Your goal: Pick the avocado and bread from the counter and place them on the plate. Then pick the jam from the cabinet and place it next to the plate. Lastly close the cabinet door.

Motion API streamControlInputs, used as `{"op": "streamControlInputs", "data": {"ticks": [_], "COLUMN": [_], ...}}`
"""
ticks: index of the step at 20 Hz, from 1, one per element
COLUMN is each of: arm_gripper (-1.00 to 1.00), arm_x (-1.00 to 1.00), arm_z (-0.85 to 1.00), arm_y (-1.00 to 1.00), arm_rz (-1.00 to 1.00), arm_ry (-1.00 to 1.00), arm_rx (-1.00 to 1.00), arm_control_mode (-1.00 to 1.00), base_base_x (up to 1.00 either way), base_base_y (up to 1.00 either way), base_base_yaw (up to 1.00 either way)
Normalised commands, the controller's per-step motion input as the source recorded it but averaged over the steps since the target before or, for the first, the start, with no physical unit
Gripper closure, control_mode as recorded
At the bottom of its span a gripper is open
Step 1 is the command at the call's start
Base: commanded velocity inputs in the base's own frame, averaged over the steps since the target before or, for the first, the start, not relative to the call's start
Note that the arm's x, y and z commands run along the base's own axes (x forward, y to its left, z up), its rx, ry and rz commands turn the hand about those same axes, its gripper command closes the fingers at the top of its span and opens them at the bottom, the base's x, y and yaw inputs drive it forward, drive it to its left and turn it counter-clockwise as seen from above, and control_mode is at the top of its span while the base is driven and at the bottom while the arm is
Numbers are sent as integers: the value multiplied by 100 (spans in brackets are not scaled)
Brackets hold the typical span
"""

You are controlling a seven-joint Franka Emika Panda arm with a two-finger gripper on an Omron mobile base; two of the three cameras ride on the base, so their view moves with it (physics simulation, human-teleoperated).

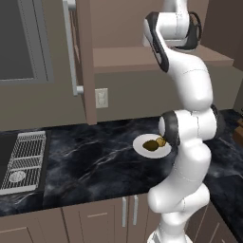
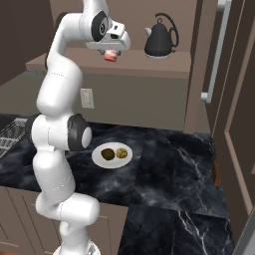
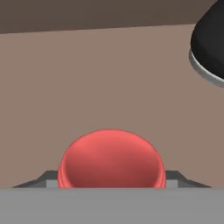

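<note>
Left base view: the plate [image 1: 142, 144] sits on the dark tabletop near its back edge. The avocado [image 1: 150, 145] and bread [image 1: 161, 141] lie on it, so that part looks done.
Right base view: the gripper [image 2: 110, 55] is up at the cabinet shelf [image 2: 149, 64], near the black kettle [image 2: 161, 36], with the red jam [image 2: 110, 56] at its tips. The cabinet door [image 2: 219, 55] stands open for the reach.
Hand view: the jam lid [image 3: 112, 159] sits between the gripper tips. The gripper looks pinched on it.

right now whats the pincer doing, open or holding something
Pincer: closed on the red-lidded jam jar, held up at the cabinet shelf beside the black kettle.
</note>
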Motion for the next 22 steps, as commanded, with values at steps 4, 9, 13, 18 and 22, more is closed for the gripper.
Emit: {"op": "streamControlInputs", "data": {"ticks": [4, 9, 13, 18, 22], "arm_gripper": [100, 100, 100, 100, 100], "arm_x": [-100, -100, -100, -100, -100], "arm_z": [-35, 0, -2, 0, -6], "arm_y": [19, 13, 3, 0, 0], "arm_rz": [11, 11, 10, 6, 4], "arm_ry": [-6, -8, -12, -9, -8], "arm_rx": [1, 4, 5, 5, 2], "arm_control_mode": [-100, -100, -100, -100, -100], "base_base_x": [0, 0, 0, 0, 0], "base_base_y": [0, 0, 0, 0, 0], "base_base_yaw": [0, 0, 0, 0, 0]}}
